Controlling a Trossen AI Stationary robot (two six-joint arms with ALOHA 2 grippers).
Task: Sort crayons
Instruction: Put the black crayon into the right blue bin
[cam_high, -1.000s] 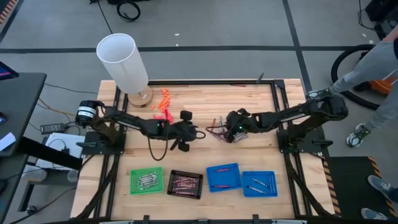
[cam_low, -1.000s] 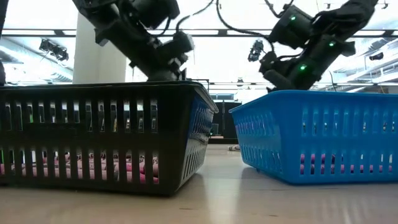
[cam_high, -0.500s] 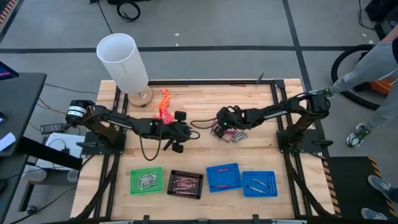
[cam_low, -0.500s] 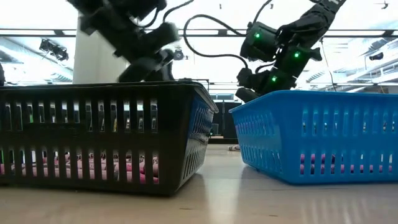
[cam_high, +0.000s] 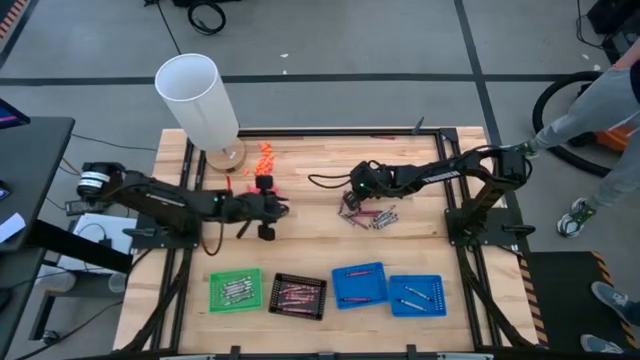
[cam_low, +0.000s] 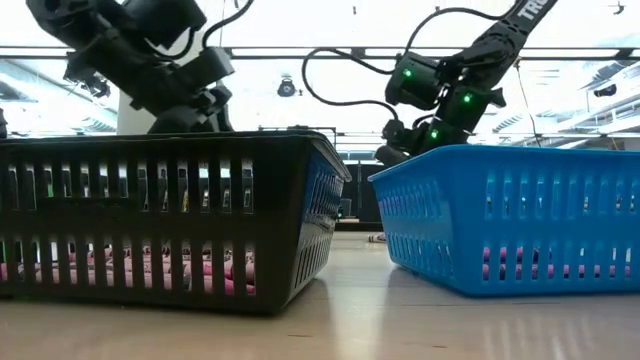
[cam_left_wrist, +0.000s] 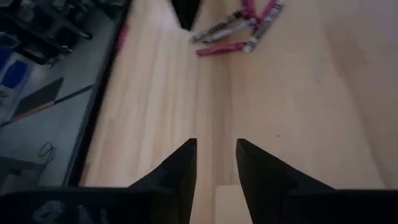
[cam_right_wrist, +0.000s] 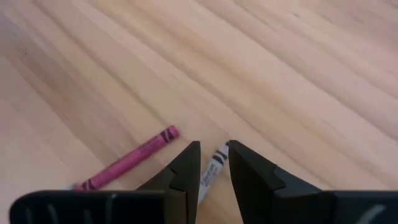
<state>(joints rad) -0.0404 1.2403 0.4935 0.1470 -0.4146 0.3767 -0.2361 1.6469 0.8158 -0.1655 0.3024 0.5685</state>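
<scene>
A loose heap of crayons (cam_high: 368, 214) lies on the pale wooden table (cam_high: 330, 165), a little toward 2 o'clock from its middle: thin paper-wrapped sticks, some magenta-pink, some silver-grey, crossing each other at odd angles.

The right gripper (cam_high: 350, 201) hangs at the heap's 10 o'clock edge. In its own wrist view its 2 dark, wedge-shaped fingers (cam_right_wrist: 186, 163) stand a narrow gap apart with a grey crayon (cam_right_wrist: 210, 173) showing in that gap; whether they pinch it or only straddle it, I cannot tell. A pink crayon (cam_right_wrist: 127, 160) with a black-banded label lies just beside it on the grain.

The left gripper (cam_high: 283, 209) sits toward 9 o'clock from the heap, well apart from it, its fingers (cam_left_wrist: 181, 167) parted a little with only bare wood between them.

Along the 6 o'clock edge stand 4 slotted plastic baskets: green (cam_high: 235, 291), black (cam_high: 298, 295) and 2 blue (cam_high: 360, 284) (cam_high: 417, 295), each with crayons inside. A tall white cylinder (cam_high: 198, 98) stands at 11 o'clock beside small orange pieces (cam_high: 264, 157).
</scene>
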